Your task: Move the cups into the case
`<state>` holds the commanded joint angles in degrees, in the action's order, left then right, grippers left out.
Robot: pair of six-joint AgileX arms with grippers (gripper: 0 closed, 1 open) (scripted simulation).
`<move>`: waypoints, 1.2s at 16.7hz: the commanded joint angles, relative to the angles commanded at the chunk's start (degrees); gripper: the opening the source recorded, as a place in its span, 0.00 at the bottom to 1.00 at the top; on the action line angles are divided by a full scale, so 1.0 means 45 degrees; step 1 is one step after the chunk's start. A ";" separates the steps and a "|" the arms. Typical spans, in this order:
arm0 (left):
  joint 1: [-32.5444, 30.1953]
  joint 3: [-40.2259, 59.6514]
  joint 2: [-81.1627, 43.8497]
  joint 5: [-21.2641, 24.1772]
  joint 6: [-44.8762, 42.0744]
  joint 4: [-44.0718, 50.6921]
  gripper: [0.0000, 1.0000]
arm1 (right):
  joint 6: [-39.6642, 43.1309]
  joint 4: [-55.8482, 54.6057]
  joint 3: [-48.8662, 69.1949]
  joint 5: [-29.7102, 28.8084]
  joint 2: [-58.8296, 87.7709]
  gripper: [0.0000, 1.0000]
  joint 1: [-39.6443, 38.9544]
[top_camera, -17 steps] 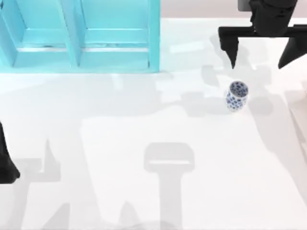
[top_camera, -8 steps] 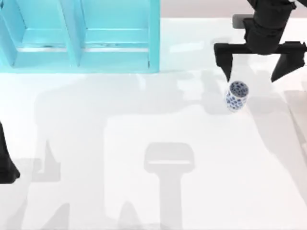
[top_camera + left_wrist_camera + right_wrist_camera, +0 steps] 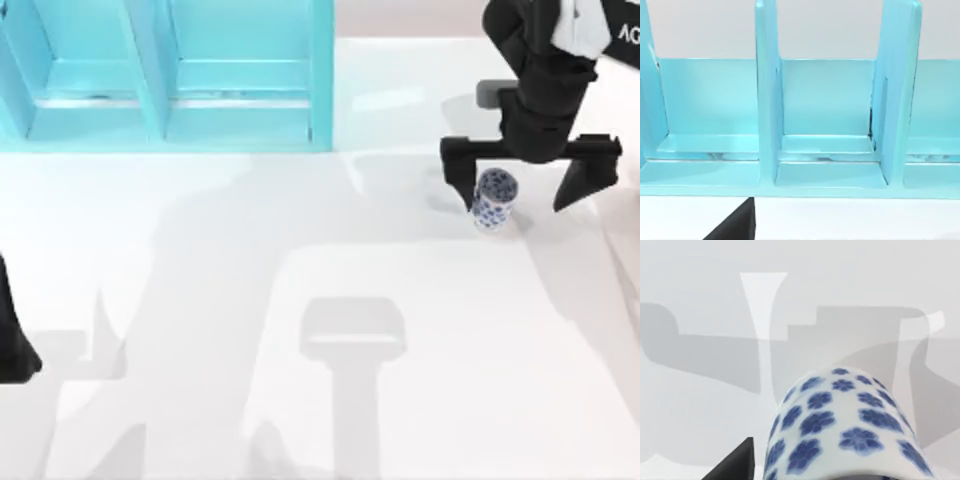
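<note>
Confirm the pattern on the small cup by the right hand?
White cup with blue flower prints, clearest in the right wrist view.

R arm reaches in from approx 1 o'clock of the top view, wrist angled down toward table; right gripper (image 3: 521,198) has fingers spread wide, tips pointing toward 6 o'clock, one finger (image 3: 460,178) at its 9 o'clock, the other at 3. L arm parked at approx 8 o'clock, table edge.
</note>
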<state>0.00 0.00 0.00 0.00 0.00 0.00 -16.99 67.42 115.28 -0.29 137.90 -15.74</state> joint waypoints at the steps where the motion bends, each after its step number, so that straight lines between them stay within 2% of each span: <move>1: 0.0000 0.0000 0.0000 0.0000 0.0000 0.0000 1.00 | 0.0000 0.0000 0.0000 0.0000 0.0000 1.00 0.0000; 2: 0.0000 0.0000 0.0000 0.0000 0.0000 0.0000 1.00 | 0.0000 0.0000 0.0000 0.0000 0.0000 1.00 0.0000; 15: 0.0000 0.0000 0.0000 0.0000 0.0000 0.0000 1.00 | 0.0000 0.0000 0.0000 0.0000 0.0000 0.02 0.0000; 20: 0.0000 0.0000 0.0000 0.0000 0.0000 0.0000 1.00 | 0.0000 0.0000 0.0000 0.0000 0.0000 0.00 0.0000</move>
<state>0.00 0.00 0.00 0.00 0.00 0.00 -16.99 67.42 115.28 -0.29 137.90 -15.74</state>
